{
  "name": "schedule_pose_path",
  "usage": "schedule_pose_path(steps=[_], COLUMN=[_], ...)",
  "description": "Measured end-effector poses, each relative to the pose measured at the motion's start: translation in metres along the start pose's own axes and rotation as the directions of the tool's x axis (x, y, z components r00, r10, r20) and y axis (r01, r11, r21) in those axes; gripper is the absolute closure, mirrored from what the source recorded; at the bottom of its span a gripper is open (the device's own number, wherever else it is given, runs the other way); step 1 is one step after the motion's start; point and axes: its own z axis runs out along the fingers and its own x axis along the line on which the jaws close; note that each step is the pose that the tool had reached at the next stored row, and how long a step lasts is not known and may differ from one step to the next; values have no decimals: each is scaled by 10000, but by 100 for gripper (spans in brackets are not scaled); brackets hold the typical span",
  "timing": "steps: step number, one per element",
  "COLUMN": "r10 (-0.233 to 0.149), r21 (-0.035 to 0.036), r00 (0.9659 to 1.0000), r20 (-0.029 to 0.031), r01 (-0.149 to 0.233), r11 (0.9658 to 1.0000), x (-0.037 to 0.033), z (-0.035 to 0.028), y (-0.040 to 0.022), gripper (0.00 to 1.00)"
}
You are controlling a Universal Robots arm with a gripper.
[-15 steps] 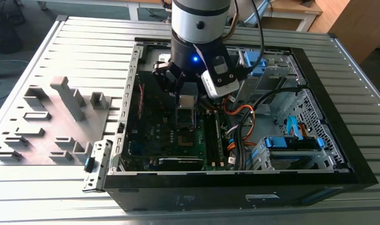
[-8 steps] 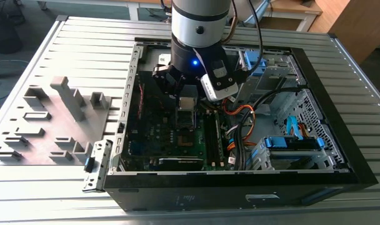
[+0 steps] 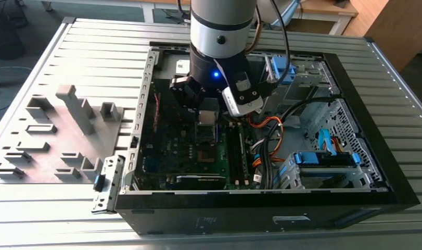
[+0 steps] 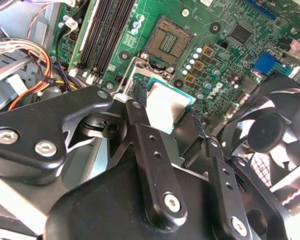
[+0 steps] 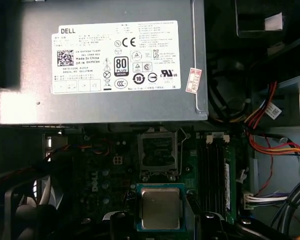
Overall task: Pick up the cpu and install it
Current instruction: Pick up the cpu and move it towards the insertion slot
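Two black metal fingers point(image 4: 138, 112) of my claw point(image 4: 167, 107) clamp the small flat square cpu point(image 4: 166, 104) with its silver-grey top, one on each opposite edge. I hold it level above the green motherboard point(image 4: 230, 60), near the black rectangular socket frame point(image 4: 167, 42) but not in it, inside the open black computer case point(image 3: 377, 172). Beyond the socket sits a large grey box with a white label point(image 5: 115, 60).

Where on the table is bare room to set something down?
Bare slats lie nearer the camera than the grey block plate, and at the exterior view's right of the computer case. Inside the case, cables crowd the space.
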Motion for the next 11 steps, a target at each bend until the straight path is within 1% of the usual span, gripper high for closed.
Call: schedule_pose_path(steps=[6,11], r10=[0,0], r21=[-1,0], r00=[10000,10000], r20=[0,0], r01=[0,0], r11=[10000,10000], x=[0,-1], z=[56,88], y=[-5,-6], gripper=[53,53])
